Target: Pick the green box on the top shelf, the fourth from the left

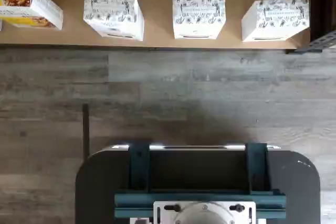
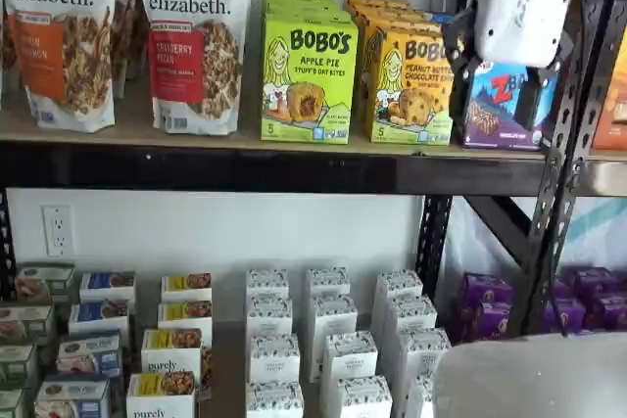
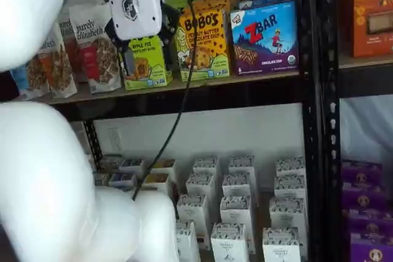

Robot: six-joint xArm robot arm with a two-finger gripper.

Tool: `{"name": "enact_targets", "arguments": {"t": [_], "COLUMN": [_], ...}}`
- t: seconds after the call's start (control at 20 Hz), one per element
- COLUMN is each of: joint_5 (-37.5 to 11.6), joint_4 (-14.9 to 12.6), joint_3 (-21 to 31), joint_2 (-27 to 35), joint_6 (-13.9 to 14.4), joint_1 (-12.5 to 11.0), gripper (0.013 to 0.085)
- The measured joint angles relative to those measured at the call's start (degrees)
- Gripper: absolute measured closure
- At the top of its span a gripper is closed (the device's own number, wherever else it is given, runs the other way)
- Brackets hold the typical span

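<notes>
The green box is a lime-green Bobo's Apple Pie carton standing upright at the front of the top shelf, with more green boxes behind it. In a shelf view my gripper partly covers it. My gripper hangs in front of the shelf, right of the green box and before the blue ZBar box. Its white body has a black finger on each side, set apart with nothing between them. It also shows in a shelf view. The wrist view shows the fingers but not the green box.
Purely Elizabeth bags stand left of the green box and an orange Bobo's box right of it. A black upright stands right of the gripper. White cartons fill the lower shelf and show in the wrist view. My white arm fills the near left.
</notes>
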Motion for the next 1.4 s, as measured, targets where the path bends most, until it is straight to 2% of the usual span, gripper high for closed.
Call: {"name": "enact_targets", "arguments": {"t": [0.15,0.6,1.05,1.25,1.4], "joint_5": [-4.8,-5.9,-9.9,-11.9,-14.1], "joint_4": [1.4,1.8,3.1,2.9,2.2], "joint_3": [2.5,2.9,3.0,1.7,0.2], "joint_2": [-2.9,-2.7,-1.7,0.1,1.8], "joint_6": [-0.9,-0.2,1.1,2.7,4.7], "joint_1": [-1.4,-0.6,0.5,2.4,4.8], "gripper": [0.0130,0.0130,0.0130,0.0130,0.0130]}}
